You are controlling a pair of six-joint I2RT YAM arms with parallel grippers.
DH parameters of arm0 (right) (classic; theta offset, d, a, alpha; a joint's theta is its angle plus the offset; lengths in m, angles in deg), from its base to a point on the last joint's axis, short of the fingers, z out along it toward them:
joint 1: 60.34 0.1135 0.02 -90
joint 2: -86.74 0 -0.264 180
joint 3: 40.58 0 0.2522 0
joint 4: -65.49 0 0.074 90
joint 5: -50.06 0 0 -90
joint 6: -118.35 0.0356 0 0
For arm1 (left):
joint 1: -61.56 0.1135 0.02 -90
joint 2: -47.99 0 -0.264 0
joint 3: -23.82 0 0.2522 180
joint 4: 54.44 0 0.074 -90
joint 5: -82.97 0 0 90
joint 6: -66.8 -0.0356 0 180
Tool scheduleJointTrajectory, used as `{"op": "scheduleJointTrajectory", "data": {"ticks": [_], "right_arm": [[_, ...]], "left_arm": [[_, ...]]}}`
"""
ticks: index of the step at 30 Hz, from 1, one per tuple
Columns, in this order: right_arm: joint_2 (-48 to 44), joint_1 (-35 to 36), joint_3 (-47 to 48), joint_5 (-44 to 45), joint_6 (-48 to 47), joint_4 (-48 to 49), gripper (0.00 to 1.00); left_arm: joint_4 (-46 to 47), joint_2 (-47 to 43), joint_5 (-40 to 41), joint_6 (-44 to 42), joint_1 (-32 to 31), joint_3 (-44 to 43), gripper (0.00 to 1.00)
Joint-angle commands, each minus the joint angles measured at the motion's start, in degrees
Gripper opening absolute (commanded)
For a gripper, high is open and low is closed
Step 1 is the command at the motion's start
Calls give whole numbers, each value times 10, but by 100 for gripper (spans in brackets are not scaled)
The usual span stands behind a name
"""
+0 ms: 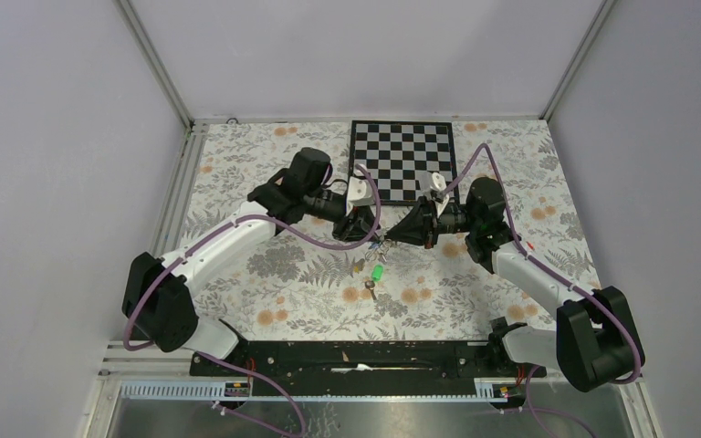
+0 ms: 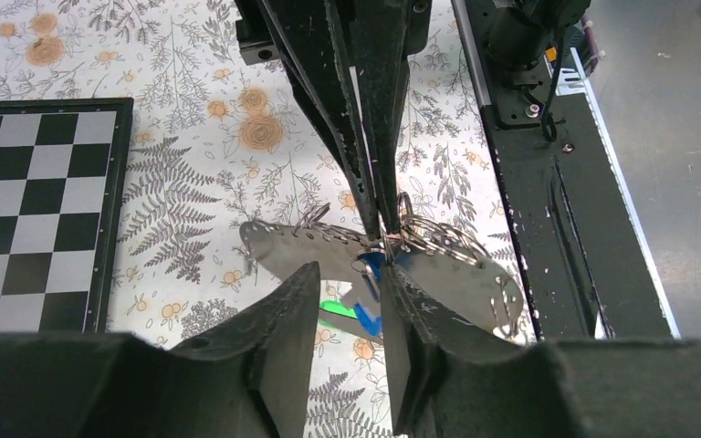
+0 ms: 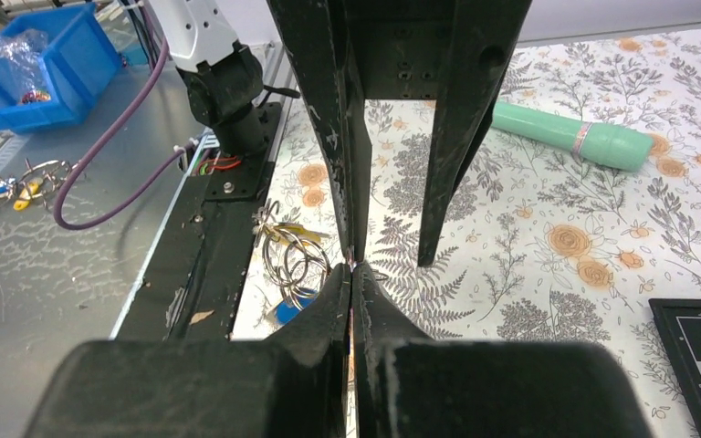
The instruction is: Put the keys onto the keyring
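At the middle of the flowered worktop, the right pincer was pressed shut, its two tips together on the thin silvery wire of the keyring. The keyring's loops hung just beside those tips, on the side toward the arm bases.

Meeting it tip to tip, the left pincer stood with its jaws apart. One of its fingers touched the right pincer's closed tips, and the other was held clear on the side away from the bases. A blue key showed in the gap between those open fingers, close against the keyring. Whether it was already threaded on the wire could not be told.

A green key lay on the worktop near the two pincers, on the base side and apart from the keyring.

On the opposite side of the pincers, a black-and-white chessboard rested flat against the worktop's far edge. A mint-green cylinder lay on its side on the floral cloth beyond the left pincer's open fingers.

A purple cable looped over the left pincer's wrist. Past the black base rail, off the worktop, a blue bin sat on the grey metal surface, with a loose bunch of keys near it.
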Motion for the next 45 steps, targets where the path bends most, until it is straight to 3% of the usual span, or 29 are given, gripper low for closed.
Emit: {"op": "scheduleJointTrajectory", "data": {"ticks": [1,6,21,32,41,45], "right_arm": [[-14,-4,1,-24,-63,-26,0],[-11,-5,1,-30,-53,-14,0],[-10,-5,-4,-16,-19,10,0],[-10,-5,-6,-16,-8,18,0],[-10,-5,-5,-22,-3,21,0],[-11,-5,-5,-22,0,24,0]], "left_arm": [[0,-33,-19,-47,1,-12,39],[-4,-28,-22,-77,-2,-9,42],[-3,-16,-10,-77,-26,-15,36],[22,-11,15,-53,-27,-9,21],[36,-15,43,-42,-26,-2,20],[54,-17,51,-30,-26,8,15]]}}
